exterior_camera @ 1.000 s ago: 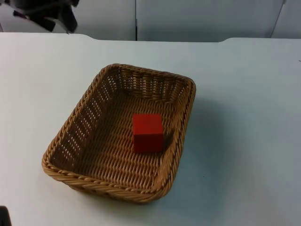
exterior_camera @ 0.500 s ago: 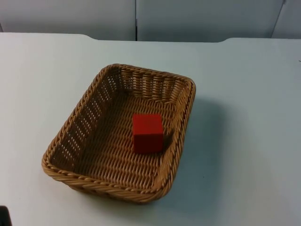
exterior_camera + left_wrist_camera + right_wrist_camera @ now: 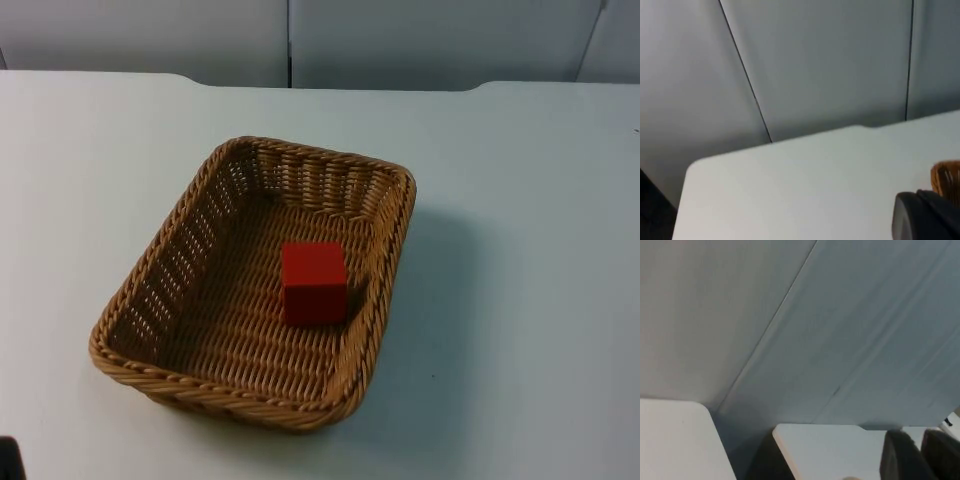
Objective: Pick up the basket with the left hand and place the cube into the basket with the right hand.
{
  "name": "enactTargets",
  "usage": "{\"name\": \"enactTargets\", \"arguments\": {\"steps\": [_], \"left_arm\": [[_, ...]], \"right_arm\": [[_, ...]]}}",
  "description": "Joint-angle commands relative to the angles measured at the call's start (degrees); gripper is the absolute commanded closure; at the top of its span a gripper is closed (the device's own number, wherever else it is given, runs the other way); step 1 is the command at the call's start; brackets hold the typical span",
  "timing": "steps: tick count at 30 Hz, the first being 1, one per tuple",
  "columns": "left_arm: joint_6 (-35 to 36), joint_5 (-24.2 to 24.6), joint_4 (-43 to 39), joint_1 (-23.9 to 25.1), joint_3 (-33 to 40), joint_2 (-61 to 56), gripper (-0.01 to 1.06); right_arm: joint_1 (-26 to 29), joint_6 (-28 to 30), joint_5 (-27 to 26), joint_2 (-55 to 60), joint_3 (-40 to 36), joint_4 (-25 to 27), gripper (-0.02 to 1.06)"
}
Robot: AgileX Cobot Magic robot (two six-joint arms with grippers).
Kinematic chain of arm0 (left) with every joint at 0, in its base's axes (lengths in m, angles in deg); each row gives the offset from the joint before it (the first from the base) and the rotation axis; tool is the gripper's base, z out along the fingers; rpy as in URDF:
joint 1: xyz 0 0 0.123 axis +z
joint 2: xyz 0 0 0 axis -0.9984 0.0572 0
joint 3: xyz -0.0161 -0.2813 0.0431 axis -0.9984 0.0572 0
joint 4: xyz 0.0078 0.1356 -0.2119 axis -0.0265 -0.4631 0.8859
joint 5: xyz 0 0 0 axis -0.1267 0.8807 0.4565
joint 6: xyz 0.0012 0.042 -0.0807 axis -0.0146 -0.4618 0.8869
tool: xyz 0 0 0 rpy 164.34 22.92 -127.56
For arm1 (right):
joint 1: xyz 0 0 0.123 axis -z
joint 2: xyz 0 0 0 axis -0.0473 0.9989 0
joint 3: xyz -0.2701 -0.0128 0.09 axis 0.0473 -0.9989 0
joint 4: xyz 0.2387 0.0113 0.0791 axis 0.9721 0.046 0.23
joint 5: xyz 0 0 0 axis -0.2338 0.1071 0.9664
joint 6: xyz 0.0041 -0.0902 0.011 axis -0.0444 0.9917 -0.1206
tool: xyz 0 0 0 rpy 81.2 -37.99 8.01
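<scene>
A tan wicker basket point(image 3: 232, 396) stands on the white table near its middle. A red cube point(image 3: 314, 283) lies inside it, on the woven floor close to the right wall. Nothing is touching the basket or the cube. The left wrist view catches a black part of my left gripper point(image 3: 927, 217) raised above the table, with a sliver of the basket's rim point(image 3: 946, 177) just beyond it. My right gripper point(image 3: 920, 455) is held high and faces the grey partition wall, far from the basket.
The grey partition wall point(image 3: 420, 40) closes off the table's far edge. A small dark object point(image 3: 8, 458) sits at the near left corner. White table top point(image 3: 530, 250) lies open around the basket.
The left arm, seen at the upper left one second ago, has drawn back out of the top view. Basket and cube have not moved.
</scene>
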Motion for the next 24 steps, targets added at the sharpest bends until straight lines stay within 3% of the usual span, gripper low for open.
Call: {"name": "enactTargets", "arguments": {"steps": [1, 2, 7, 21, 24], "left_arm": [[1.11, -0.14, -0.28, -0.12, 5.89, -4.00, 1.05], [1.28, -0.43, -0.16, -0.12, 11.55, -8.29, 1.05], [2.78, -1.84, -0.16, -0.12, 19.18, -16.44, 1.05], [2.78, -2.38, 1.39, -0.12, 19.75, -23.82, 1.05], [2.78, -2.38, 1.39, -0.12, 19.75, -23.82, 1.05]], "right_arm": [[-0.26, 2.52, -0.17, -0.80, -3.64, 0.56, 0.86], [-0.26, 4.42, -0.17, -1.17, -6.28, 0.56, 0.85], [-0.26, 3.65, -0.17, -1.72, -13.60, 0.56, 0.84], [-0.26, 3.55, -0.17, -1.90, -13.97, 0.56, 0.84], [3.47, 3.55, -0.17, -2.12, -13.97, 0.56, 0.84]]}}
